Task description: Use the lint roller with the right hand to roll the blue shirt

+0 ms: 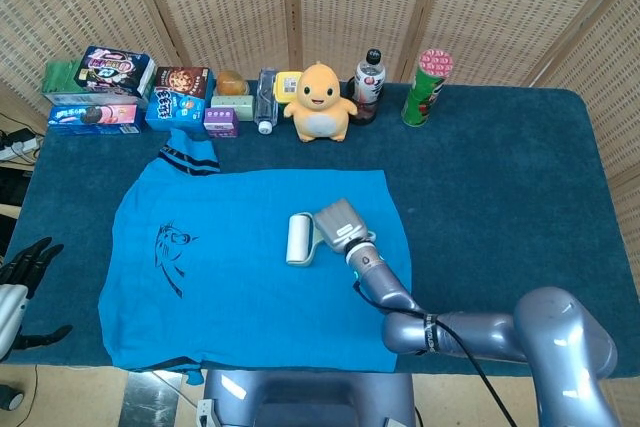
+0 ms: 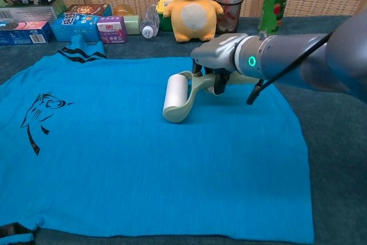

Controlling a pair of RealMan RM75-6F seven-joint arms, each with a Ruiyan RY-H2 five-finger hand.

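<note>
**Roller down on the blue shirt**

On the dark blue tablecloth (image 1: 500, 177) the bright blue T-shirt (image 1: 240, 287) lies spread flat, black cat print (image 1: 172, 255) toward its left side. Near the shirt's middle, the white lint roller with pale green handle (image 2: 178, 97) has its drum resting on the fabric. Right hand (image 2: 221, 61), grey and metallic, sits just right of the drum, fingers wrapped around the handle and gripping it, a green light glowing on the wrist. From the head view, the roller (image 1: 302, 238) lies directly left of that hand (image 1: 343, 223), touching it at the handle.

Left hand (image 1: 25, 269), black-fingered, hangs off the table's left edge, well apart from the shirt, fingers spread and holding nothing.

Along the far edge: snack boxes (image 1: 120, 92), a yellow plush toy (image 1: 320, 102), a drink bottle (image 1: 369, 82) and a green crisp tube (image 1: 428, 87).
</note>
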